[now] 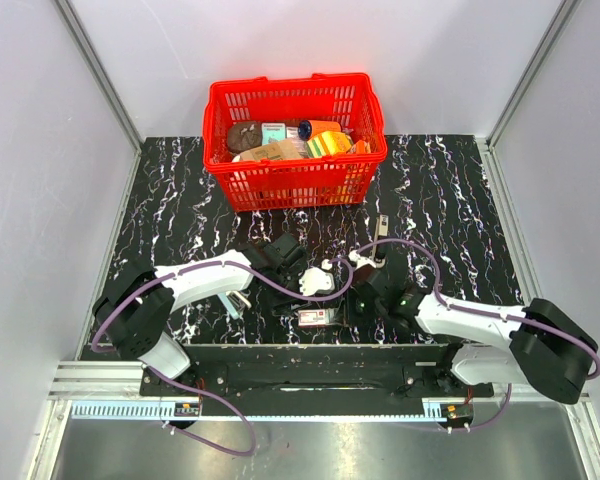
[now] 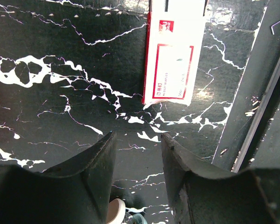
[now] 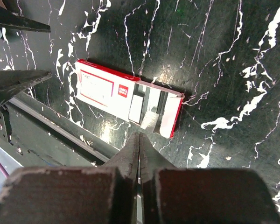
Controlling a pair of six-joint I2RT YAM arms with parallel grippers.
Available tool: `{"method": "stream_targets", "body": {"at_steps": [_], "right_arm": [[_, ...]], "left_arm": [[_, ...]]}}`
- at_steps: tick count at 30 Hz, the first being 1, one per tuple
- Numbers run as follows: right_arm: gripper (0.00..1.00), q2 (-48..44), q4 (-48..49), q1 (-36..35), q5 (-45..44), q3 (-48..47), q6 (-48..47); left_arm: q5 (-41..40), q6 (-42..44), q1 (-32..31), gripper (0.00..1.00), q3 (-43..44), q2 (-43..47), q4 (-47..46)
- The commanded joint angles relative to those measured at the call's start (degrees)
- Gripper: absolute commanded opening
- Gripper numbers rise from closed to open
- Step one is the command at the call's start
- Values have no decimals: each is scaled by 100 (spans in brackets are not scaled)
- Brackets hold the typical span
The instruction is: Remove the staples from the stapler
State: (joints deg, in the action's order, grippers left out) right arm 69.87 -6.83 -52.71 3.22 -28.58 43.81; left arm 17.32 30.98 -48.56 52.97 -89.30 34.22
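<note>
The stapler (image 2: 115, 212) shows only as a white and pale teal bit low between my left gripper's fingers. In the top view it is the pale blue piece (image 1: 233, 303) beside the left arm. My left gripper (image 2: 138, 135) has its jaws apart, with bare table between the tips. I cannot tell whether the stapler touches a finger. It points at the white-and-red carton (image 2: 173, 60). A silver strip of staples (image 3: 149, 122) lies in the carton's (image 3: 109, 91) open end. My right gripper (image 3: 139, 135) is shut, its tip just short of that strip and above the carton's near side (image 1: 345, 312).
A red basket (image 1: 295, 140) full of goods stands at the back. A thin grey bar (image 1: 381, 228) lies right of centre. A white plastic shape (image 1: 317, 282) sits among the purple cables. The table's front rail (image 2: 252, 93) runs close by, with a loose staple (image 2: 277, 25) on it.
</note>
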Motion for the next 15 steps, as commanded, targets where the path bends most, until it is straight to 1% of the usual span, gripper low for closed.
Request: {"method": "stream_targets", "body": {"at_steps": [1, 10, 15], "right_arm": [[2, 176, 367, 33, 179, 80, 22], [1, 457, 534, 50, 135, 98, -30], [1, 326, 534, 50, 152, 54, -57]], "left_arm": [[113, -13, 30, 47, 20, 158, -82], [87, -22, 30, 47, -32, 220, -73], [96, -22, 30, 47, -6, 211, -56]]}}
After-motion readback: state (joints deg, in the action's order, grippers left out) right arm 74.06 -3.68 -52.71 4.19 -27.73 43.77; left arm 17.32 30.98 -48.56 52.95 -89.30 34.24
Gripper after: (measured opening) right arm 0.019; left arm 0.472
